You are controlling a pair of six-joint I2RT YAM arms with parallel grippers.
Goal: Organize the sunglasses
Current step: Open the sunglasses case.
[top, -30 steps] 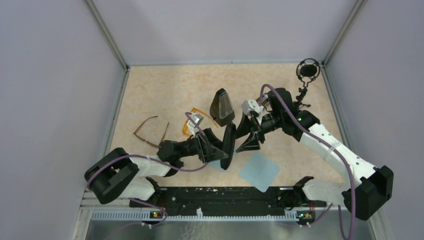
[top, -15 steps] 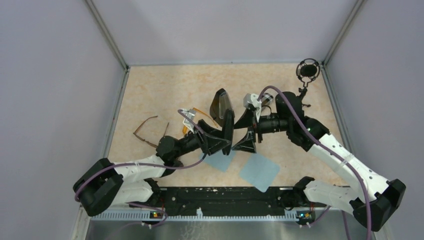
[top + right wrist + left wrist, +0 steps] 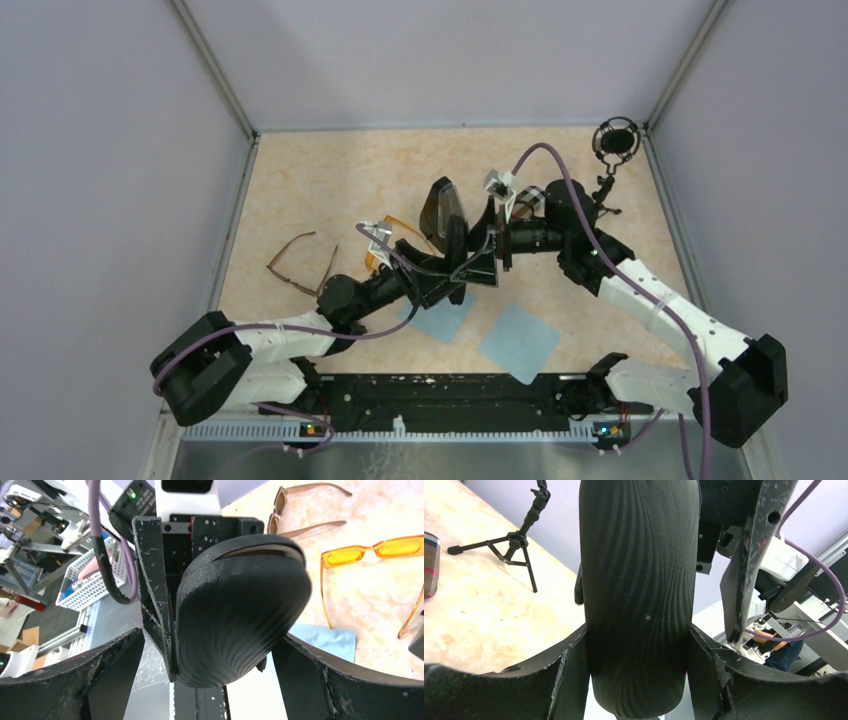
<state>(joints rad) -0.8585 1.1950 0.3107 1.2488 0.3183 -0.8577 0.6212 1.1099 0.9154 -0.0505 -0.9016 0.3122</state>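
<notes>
Two pairs of sunglasses lay on the table, both with temples unfolded. The amber pair (image 3: 371,550) had a translucent orange frame with narrow rectangular lenses. It lay just beside the left arm, which partly hid it from above. The brown pair (image 3: 300,262) was thin and tan-framed and lay farther left, near the amber pair but apart from it.

There were three cases. A black ribbed case (image 3: 639,595), oval with fine curved ridges, was held off the surface between the arms. A black triangular case (image 3: 443,208) stood just behind it, and the edge of a plaid cylindrical case (image 3: 430,565) showed in the left wrist view. Two pale blue cloths lay flat near the arm bases, one (image 3: 440,320) under the left arm and one (image 3: 517,342) to its right. A single black tripod (image 3: 612,140) stood in the far right corner.

The left gripper (image 3: 639,680) pinched the ribbed case, with both fingers pressed against its sides. The right gripper (image 3: 217,680) had its fingers spread wide, straddling the same case. In the left wrist view a gap showed between one right finger and the case.

The table (image 3: 320,180) was beige with a marbled pattern. Plain lavender-grey walls (image 3: 450,60) enclosed it, with metal posts at the corners.
</notes>
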